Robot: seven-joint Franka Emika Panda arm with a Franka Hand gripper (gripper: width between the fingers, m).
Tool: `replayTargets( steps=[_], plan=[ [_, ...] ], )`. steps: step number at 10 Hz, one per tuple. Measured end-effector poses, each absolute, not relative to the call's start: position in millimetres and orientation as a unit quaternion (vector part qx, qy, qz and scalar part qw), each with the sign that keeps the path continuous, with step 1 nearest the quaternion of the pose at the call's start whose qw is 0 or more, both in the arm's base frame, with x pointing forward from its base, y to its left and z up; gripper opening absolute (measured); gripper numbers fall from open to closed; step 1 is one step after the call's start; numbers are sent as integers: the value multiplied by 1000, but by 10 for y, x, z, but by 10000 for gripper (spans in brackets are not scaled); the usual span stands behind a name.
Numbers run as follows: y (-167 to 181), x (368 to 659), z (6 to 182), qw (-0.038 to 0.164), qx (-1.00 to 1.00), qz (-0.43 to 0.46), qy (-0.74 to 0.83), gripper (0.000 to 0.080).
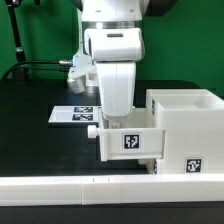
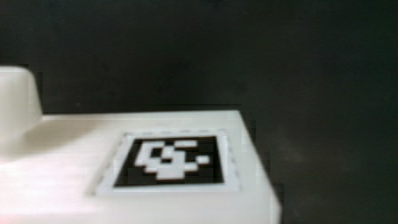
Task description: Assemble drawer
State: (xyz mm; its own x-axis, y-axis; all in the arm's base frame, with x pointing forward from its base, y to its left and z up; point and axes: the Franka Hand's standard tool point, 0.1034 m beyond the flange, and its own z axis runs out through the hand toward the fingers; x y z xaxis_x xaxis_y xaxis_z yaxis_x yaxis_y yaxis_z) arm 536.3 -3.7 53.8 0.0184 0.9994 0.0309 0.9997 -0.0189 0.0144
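1. Exterior view shows my white arm coming down from the top of the picture, with my tool (image 1: 108,118) low over a small white plastic tray (image 1: 131,141) that carries a black-and-white square tag on its front.
2. My fingertips are hidden between the arm's body and the tray, so I cannot tell whether the tool is wide, narrow or gripping anything.
3. That small tray sits partly inside the big hollow white boxy housing (image 1: 185,125), sticking out of its face toward the exterior view's left; a small knob (image 1: 92,130) shows on the tray's outer end.
4. The housing stands on the black surface (image 1: 35,135) at the exterior view's right, open at the top, with another square tag low on its near face.
5. A long low white rail (image 1: 60,187) runs across the near edge of the surface, just in front of the housing and tray.
6. The flat white marker board (image 1: 74,112) lies on the surface behind the tray, partly covered by my arm.
7. Wrist view shows, rather blurred, a white plastic face with a square tag (image 2: 171,160) close under the camera, and the dark surface beyond it; which part of the drawer this is I cannot tell.
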Motion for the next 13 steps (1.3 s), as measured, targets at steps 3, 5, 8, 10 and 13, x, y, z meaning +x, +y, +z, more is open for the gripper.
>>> replayTargets(
  steps=[3,5,8,10,13],
  plan=[
    [-27,5368,533,7,-713,-15,-701,42],
    [-27,5370,534,8,-713,-13,-701,42],
    [39,5422,545,9,-718,-13,-696,42],
    [41,5412,533,4,-721,-20,-693,42],
    [40,5411,531,4,-719,-19,-694,42]
  ],
)
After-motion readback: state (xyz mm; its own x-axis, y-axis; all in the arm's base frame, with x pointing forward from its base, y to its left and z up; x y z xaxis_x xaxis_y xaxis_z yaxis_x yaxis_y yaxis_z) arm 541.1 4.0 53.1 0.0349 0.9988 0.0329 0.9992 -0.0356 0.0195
